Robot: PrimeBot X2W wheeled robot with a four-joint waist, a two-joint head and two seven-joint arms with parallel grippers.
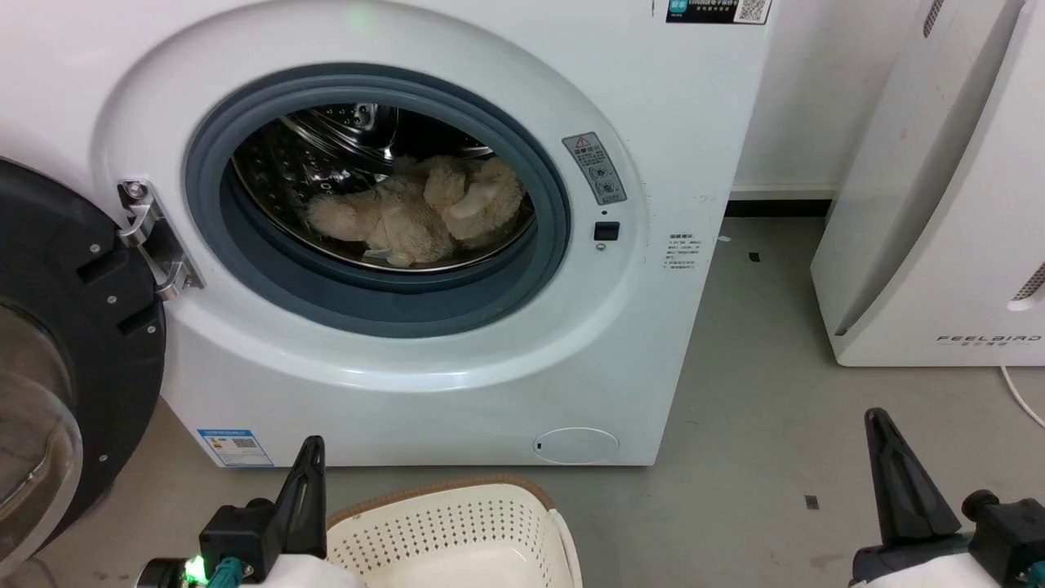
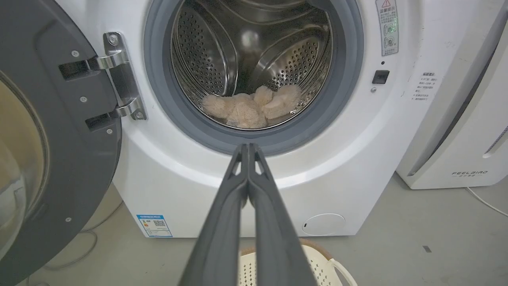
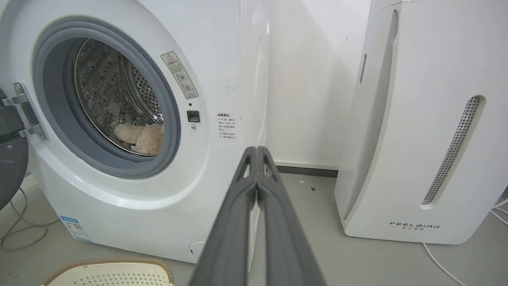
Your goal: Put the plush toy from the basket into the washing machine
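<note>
The cream-beige plush toy (image 1: pixel 424 214) lies inside the steel drum of the white washing machine (image 1: pixel 457 384), behind the grey gasket; it also shows as the plush toy (image 2: pixel 254 107) and the plush toy (image 3: pixel 142 137). The black-framed door (image 1: pixel 57 359) hangs wide to the left. The cream perforated basket (image 1: pixel 457 531) stands on the floor below the porthole with nothing showing in it. My left gripper (image 2: pixel 249 147) is shut and holds nothing, outside the machine. My right gripper (image 3: pixel 256 150) is shut too, off to the right, above the floor.
A white FEELBIRD appliance (image 1: pixel 939 204) stands to the right of the washer, with a white cable (image 1: pixel 1020 396) on the grey floor (image 1: pixel 759 425). Cables (image 3: pixel 20 230) lie on the floor at the washer's left.
</note>
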